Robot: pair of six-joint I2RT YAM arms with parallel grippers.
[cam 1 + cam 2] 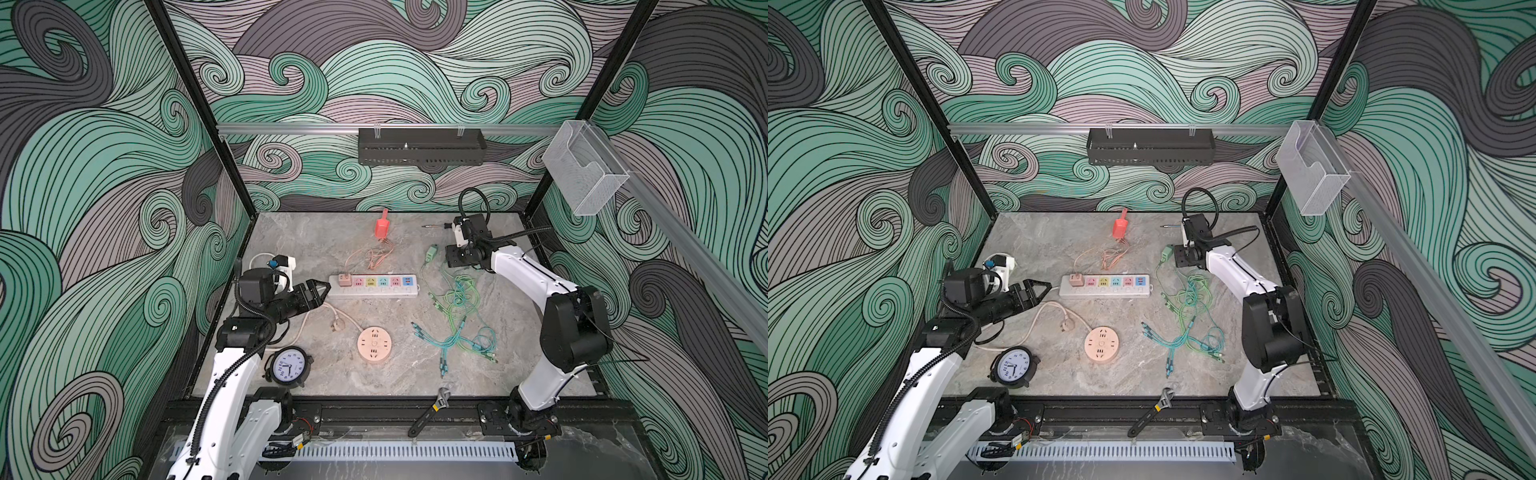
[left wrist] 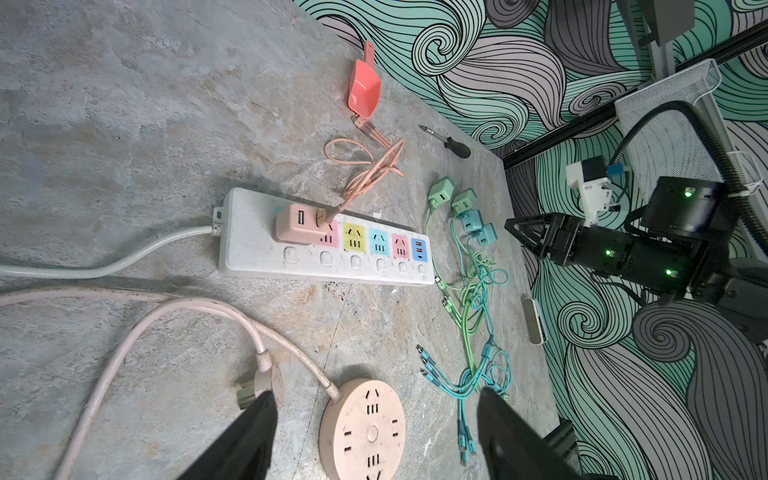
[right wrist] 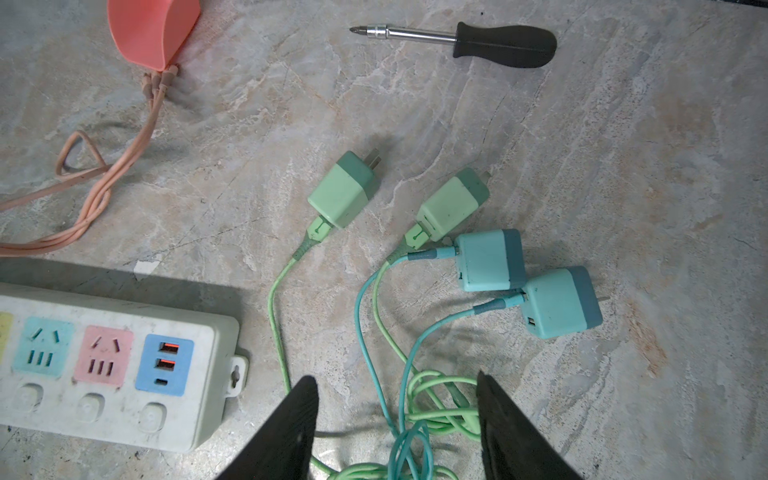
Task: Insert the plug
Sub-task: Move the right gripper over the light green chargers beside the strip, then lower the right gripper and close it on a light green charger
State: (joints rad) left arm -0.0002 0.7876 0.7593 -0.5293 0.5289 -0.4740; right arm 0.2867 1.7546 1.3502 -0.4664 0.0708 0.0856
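Note:
A white power strip (image 1: 376, 293) (image 1: 1106, 293) (image 2: 249, 249) (image 3: 124, 415) with coloured sockets lies mid-table. A pink adapter (image 1: 344, 279) (image 2: 297, 226) sits in its leftmost socket. Two green plug adapters (image 3: 343, 189) (image 3: 453, 203) and two blue ones (image 3: 490, 259) (image 3: 561, 301) lie loose on the table past the strip's right end. My right gripper (image 1: 452, 258) (image 1: 1181, 259) (image 3: 395, 378) hovers open over their cables, holding nothing. My left gripper (image 1: 321, 291) (image 1: 1042, 291) (image 2: 376, 397) is open and empty just left of the strip.
A round pink socket (image 1: 374, 344) (image 2: 365, 432) and its loose plug (image 1: 336, 325) (image 2: 257, 382) lie in front. Tangled green and blue cables (image 1: 461, 328), a red scoop (image 1: 381, 226), a screwdriver (image 3: 478, 39), a clock (image 1: 289, 366) and a wrench (image 1: 430, 411) are around.

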